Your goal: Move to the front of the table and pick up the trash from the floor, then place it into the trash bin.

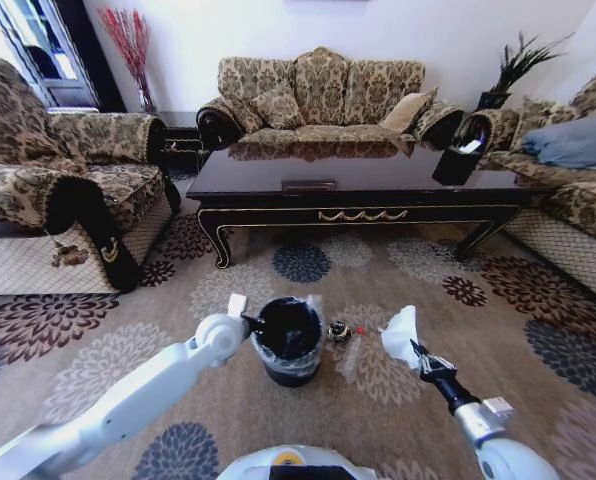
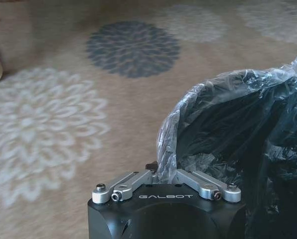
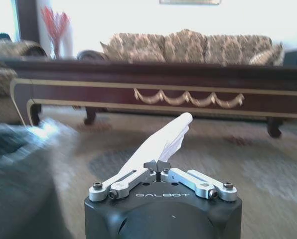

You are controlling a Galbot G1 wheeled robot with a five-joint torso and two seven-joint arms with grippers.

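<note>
Right gripper (image 3: 160,168) is clamped on a white paper sheet (image 1: 399,333), held off the carpet just right of the trash bin (image 1: 289,341). Left gripper (image 2: 164,175) pinches the bin's plastic liner (image 2: 169,129) at the rim. Step in hand: deposit. Next move calls for carrying the sheet over the opening (1 crushed bottle (image 1: 343,332) lies beside the bin).

Glossy near-black wood with gold ornament is shown on the table (image 1: 358,185). The trash bin (image 1: 290,345) is lined with crinkled clear plastic film. Thin white paper (image 3: 161,142) is clamped by matt silver metal fingers (image 3: 121,181). A matt woven carpet (image 1: 228,290) is seen.
</note>
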